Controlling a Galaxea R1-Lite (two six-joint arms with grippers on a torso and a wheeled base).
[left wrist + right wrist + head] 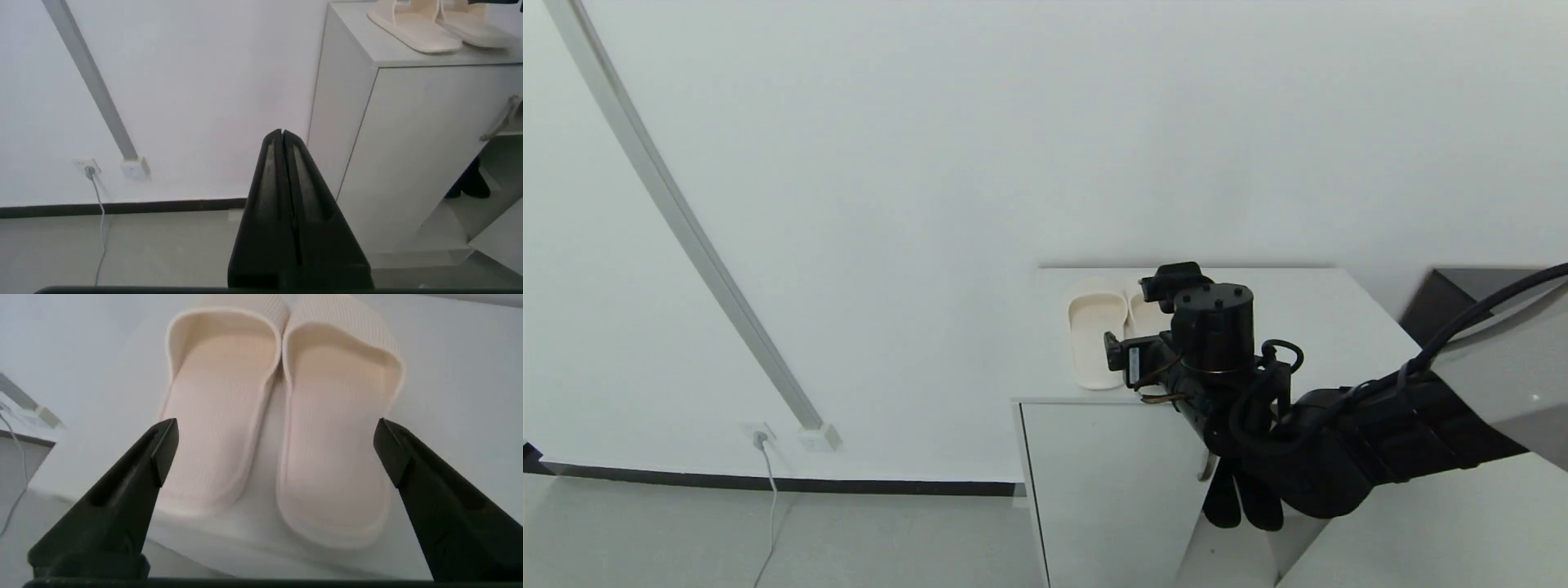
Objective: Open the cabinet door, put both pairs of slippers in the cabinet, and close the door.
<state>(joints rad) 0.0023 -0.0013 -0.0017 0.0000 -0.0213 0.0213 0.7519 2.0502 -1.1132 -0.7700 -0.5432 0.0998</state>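
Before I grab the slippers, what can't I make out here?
Head view: the right arm covers most of one cream slipper.
Cabinet inside: blocked by that arm in the head view, cut by the edge in the left wrist view.
Dark shape below the arm: too little shows to call it the second pair.

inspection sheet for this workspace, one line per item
surface: cabinet top, white, bears the slippers
job's things: cream slippers, one pair, side by side; cabinet door below
clutter: dark shape low by the cabinet front, cannot tell what
end effectors: right end effector open, straddling the pair; left end effector shut, off the cabinet
cables: black cables behind the right end effector; white cord from wall socket
surroundings: white wall, grey slanted trunking
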